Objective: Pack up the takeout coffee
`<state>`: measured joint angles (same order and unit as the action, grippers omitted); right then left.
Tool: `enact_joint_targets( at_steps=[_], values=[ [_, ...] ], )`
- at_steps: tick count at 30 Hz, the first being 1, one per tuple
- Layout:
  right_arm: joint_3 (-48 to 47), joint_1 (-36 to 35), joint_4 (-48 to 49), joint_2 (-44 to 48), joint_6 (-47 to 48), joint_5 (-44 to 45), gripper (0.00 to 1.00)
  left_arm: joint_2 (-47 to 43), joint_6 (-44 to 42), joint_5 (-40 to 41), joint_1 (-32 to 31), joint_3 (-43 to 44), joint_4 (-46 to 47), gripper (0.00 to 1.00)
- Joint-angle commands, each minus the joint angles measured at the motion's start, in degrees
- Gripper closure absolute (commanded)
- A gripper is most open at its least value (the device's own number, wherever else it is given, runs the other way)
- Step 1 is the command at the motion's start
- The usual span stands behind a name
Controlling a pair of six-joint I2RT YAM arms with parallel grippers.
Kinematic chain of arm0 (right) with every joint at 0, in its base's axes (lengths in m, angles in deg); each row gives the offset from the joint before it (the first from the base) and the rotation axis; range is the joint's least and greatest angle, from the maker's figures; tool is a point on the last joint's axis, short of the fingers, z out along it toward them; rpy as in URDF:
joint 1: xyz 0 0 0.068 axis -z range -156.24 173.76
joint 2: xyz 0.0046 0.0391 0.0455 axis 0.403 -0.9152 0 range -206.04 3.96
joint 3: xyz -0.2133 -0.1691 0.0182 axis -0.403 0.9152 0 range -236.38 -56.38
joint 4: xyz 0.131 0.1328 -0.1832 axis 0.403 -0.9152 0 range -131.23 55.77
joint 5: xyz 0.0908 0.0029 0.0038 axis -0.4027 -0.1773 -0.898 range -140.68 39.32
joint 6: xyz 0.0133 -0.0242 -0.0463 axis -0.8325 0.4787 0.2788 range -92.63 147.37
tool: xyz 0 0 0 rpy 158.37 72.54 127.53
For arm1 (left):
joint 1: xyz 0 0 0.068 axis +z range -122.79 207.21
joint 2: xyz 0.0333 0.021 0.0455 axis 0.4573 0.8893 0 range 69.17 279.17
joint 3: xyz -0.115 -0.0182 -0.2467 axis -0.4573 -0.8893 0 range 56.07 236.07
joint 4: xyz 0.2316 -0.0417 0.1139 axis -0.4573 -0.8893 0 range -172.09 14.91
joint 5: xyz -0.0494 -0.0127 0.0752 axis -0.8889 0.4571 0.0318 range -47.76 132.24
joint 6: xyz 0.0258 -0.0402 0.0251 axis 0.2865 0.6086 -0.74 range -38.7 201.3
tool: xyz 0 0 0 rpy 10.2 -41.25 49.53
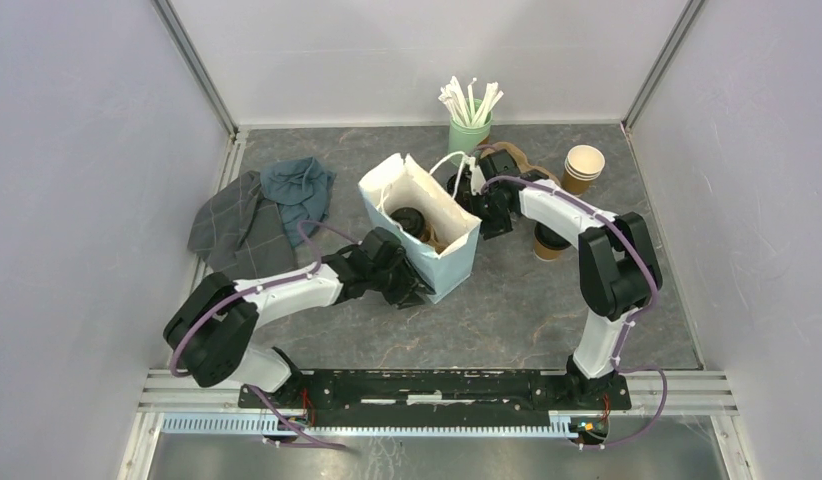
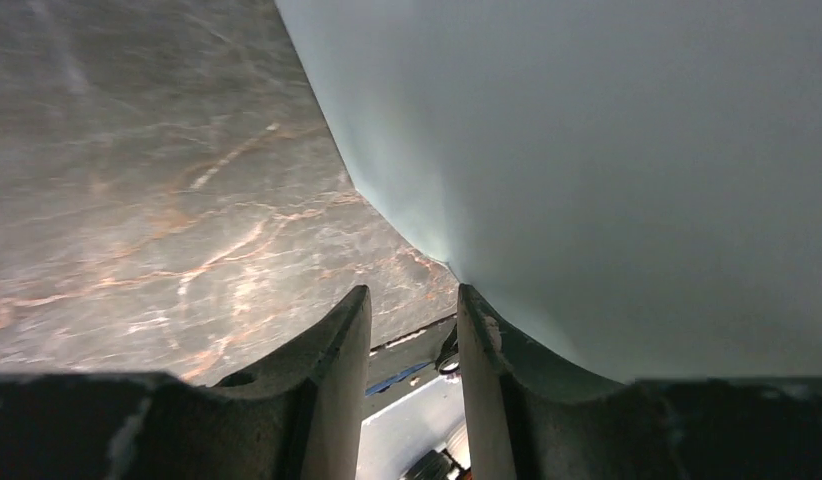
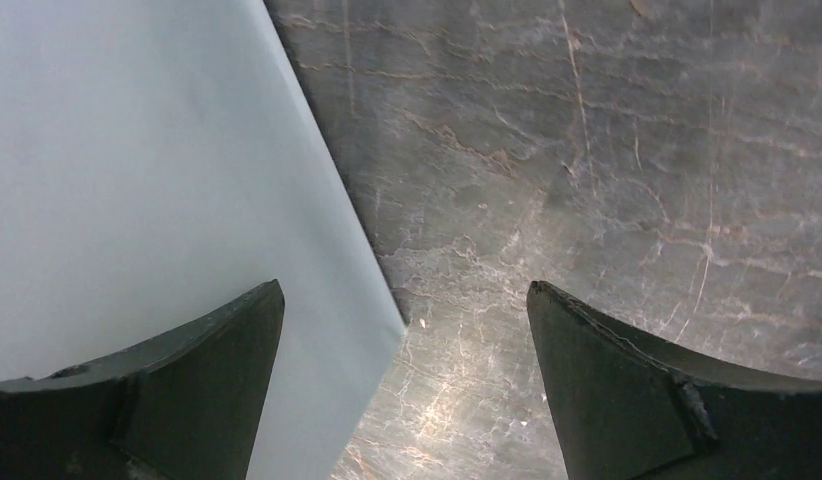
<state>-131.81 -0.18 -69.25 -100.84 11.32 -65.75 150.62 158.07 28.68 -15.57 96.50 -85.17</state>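
A pale blue paper bag (image 1: 442, 255) stands open in the middle of the table. Inside it sits one takeout coffee (image 1: 408, 217), its black lid showing. A second takeout coffee (image 1: 548, 244) stands on the table to the right of the bag, partly hidden under my right arm. My left gripper (image 1: 411, 289) is low at the bag's near left corner, open, with nothing between its fingers; in the left wrist view (image 2: 412, 290) one finger rests against the bag (image 2: 607, 150). My right gripper (image 1: 476, 197) is wide open beside the bag's far right wall (image 3: 137, 150), its jaws (image 3: 404, 285) empty.
A stack of lidless brown cups (image 1: 583, 167) stands at the back right. A green cup of white stirrers (image 1: 469, 124) is behind the bag, with a brown cardboard piece (image 1: 519, 158) next to it. Grey cloths (image 1: 262, 205) lie at the left.
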Motion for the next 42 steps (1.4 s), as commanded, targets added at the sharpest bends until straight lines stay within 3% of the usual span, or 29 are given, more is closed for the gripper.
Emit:
enact_joint_targets(
  at_steps=[1, 9, 16, 20, 24, 30, 34, 42],
  values=[
    [-5.6, -0.34, -2.87, -0.36, 7.85, -3.58, 0.02, 2.9, 5.62, 4.28, -3.71, 4.66, 4.8, 0.56],
    [-10.01, 2.31, -10.99, 2.53, 11.56, 14.57, 0.02, -2.21, -3.1, 7.02, -5.12, 5.07, -5.62, 0.5],
    [-13.89, 2.55, -16.07, 7.85, 14.47, 22.03, 0.02, -20.0, -15.32, 13.22, -4.59, 5.62, -24.33, 0.29],
    [-12.95, 2.49, -19.28, 14.28, 14.93, 25.03, 0.02, -26.28, -23.82, 14.56, 4.65, 16.12, -37.49, 0.23],
    [-7.99, 3.7, -18.35, 23.34, 13.98, 27.77, 0.02, -20.95, -37.14, 19.08, 15.9, 34.64, -46.6, 0.17],
    [-3.19, 11.53, -17.53, 25.85, 11.3, 22.48, 0.02, -7.09, -44.96, 18.64, 21.6, 54.09, -46.93, 0.18],
    [-2.33, 15.32, -18.55, 22.59, 8.7, 20.72, 0.02, -7.88, -45.68, 14.99, 21.63, 53.47, -43.08, 0.17],
    [-1.46, 16.82, -18.98, 17.78, 6.02, 21.58, 0.06, -10.93, -48.18, 16.23, 21.71, 49.69, -44.02, 0.15]
  ],
)
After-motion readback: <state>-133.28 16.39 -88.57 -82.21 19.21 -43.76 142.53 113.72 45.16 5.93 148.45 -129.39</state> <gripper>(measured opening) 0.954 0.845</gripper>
